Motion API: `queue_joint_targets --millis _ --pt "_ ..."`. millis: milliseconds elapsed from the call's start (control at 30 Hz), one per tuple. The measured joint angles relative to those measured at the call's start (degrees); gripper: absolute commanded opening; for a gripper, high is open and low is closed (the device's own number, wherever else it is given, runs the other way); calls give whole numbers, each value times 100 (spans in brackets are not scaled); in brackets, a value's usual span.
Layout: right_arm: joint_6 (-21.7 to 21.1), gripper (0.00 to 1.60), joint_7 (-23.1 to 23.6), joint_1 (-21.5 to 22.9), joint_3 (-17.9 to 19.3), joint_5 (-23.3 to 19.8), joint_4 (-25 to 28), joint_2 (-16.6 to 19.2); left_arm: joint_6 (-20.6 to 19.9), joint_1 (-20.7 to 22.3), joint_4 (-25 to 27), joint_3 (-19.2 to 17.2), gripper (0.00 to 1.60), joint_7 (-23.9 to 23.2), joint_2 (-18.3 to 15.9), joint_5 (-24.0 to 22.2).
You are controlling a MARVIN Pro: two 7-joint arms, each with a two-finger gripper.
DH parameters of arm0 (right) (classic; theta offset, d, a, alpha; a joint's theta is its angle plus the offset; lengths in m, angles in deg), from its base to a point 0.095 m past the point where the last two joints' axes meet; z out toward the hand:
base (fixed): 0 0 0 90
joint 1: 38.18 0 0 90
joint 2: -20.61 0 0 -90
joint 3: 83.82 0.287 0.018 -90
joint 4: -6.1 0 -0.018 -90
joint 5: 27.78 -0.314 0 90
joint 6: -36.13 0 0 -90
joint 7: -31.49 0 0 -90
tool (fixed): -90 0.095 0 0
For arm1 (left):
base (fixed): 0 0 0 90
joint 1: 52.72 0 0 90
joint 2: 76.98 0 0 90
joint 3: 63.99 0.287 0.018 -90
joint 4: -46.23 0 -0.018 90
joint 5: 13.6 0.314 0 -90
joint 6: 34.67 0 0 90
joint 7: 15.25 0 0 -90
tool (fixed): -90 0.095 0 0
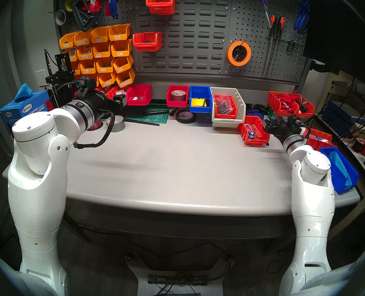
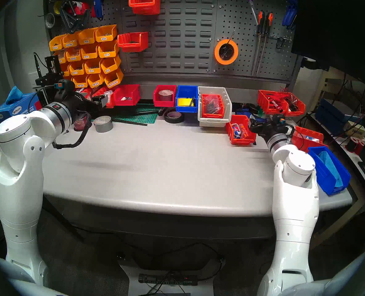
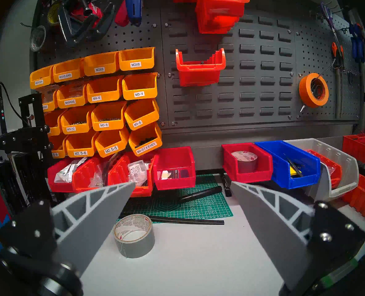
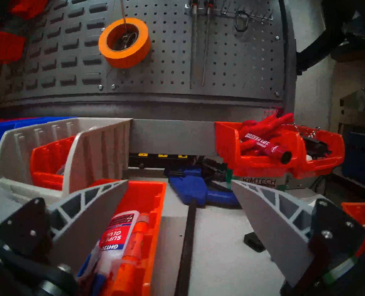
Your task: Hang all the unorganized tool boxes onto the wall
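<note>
Right gripper (image 4: pixel 179 183) is spread wide and empty; the orange-red tool box (image 4: pixel 143 225) with the super glue bottle (image 4: pixel 117 235) sits on the table (image 1: pixel 177 161) just below its left finger. Left gripper (image 3: pixel 182 185) is also spread, empty, aimed level at the louvred wall (image 3: pixel 252 92), where two orange-red bins (image 3: pixel 199 69) hang above it.

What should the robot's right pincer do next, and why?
Probably swing a little left and close on the rim of the orange-red bin holding super glue. The right pincer is open and empty, with one finger already over that bin, which sits on the table below the louvred wall.
</note>
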State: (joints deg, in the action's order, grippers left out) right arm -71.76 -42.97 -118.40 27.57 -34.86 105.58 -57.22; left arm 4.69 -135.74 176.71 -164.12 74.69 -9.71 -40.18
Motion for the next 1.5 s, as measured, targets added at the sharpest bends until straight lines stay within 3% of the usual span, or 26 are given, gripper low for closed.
queue_joint_targets --millis 200,433,800,1167,1500 --pt "-588 160 71 259 99 -162 183 144 0 -1 0 1 160 7 -8 -11" --pt "-1409 160 148 242 51 -344 561 146 4 -2 0 4 160 22 -15 -19" --pt "-2523 160 -153 303 160 -482 962 -3 11 -5 0 9 160 39 -24 -26" --pt "-2999 160 -194 366 172 -561 1028 49 18 -7 0 13 160 51 -30 -35" --pt "-3018 160 -127 169 15 -518 1006 81 25 -9 0 16 160 62 -37 -45"
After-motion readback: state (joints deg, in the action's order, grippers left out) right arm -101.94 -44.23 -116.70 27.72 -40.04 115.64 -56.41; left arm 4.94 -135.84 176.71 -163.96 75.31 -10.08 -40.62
